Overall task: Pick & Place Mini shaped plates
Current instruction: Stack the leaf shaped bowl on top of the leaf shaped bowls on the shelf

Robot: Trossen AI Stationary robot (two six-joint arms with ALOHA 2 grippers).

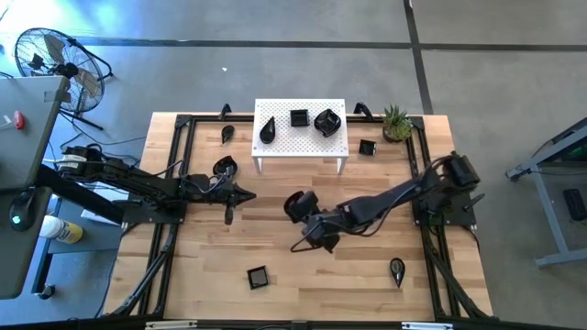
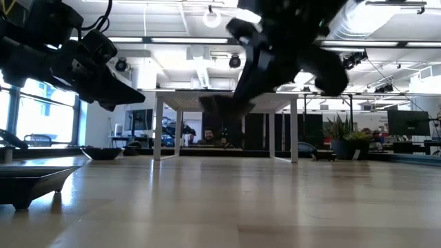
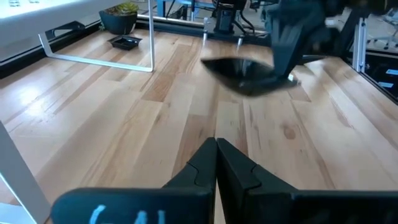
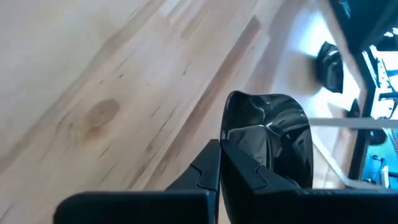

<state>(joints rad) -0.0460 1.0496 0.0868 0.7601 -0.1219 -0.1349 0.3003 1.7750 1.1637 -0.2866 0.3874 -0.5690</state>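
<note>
While three mini plates (image 1: 300, 119) sit on one white stand (image 1: 275, 142), the right gripper (image 1: 295, 206) clamps a fourth plate (image 4: 273, 134).

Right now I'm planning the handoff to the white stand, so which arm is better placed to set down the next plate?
Right. The right hand is already shut on a glossy black plate mid-table in front of the white stand. The left hand is shut and empty.

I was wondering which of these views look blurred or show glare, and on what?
Low view: the right gripper is a smeared dark backlit shape under bright ceiling lights. Left wrist view: the held plate and the arm above it are blurred. Right wrist view: the plate shows sharp white reflections on its gloss. High view: evenly lit, soft shadows under the stand.
</note>
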